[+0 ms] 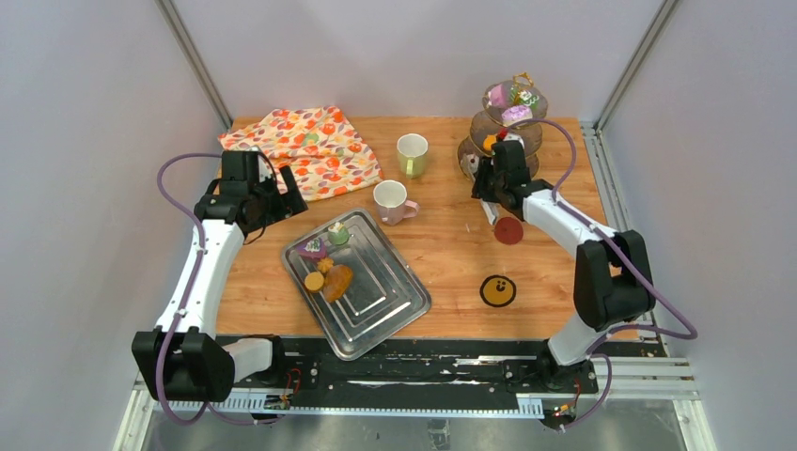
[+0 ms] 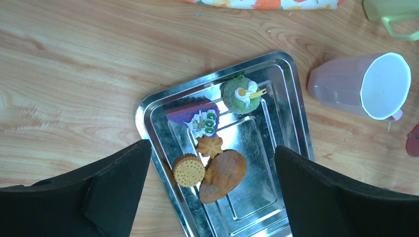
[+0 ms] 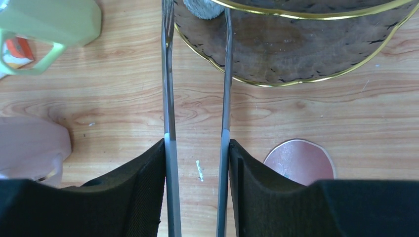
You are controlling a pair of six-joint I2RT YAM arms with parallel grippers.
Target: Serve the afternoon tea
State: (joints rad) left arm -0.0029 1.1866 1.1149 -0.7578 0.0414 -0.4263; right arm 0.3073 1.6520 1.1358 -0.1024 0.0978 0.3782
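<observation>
Right claw gripped the metal tongs | pale-green mug lay ahead, to its left | pink mug near its left finger

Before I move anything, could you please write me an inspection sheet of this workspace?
Surface: wooden table, with a few small white marks.
Job's things: five pastries on the metal tray; more on the tiered stand; pink mug and green mug between them.
Clutter: floral cloth at the far left; red disc and yellow disc on the right.
Pincers: left pincer open above the tray; right pincer shut on the tongs, whose tips reach the stand's lowest tier.
Cables: a purple cable loops along each arm.
Surroundings: grey walls, metal frame posts.
</observation>
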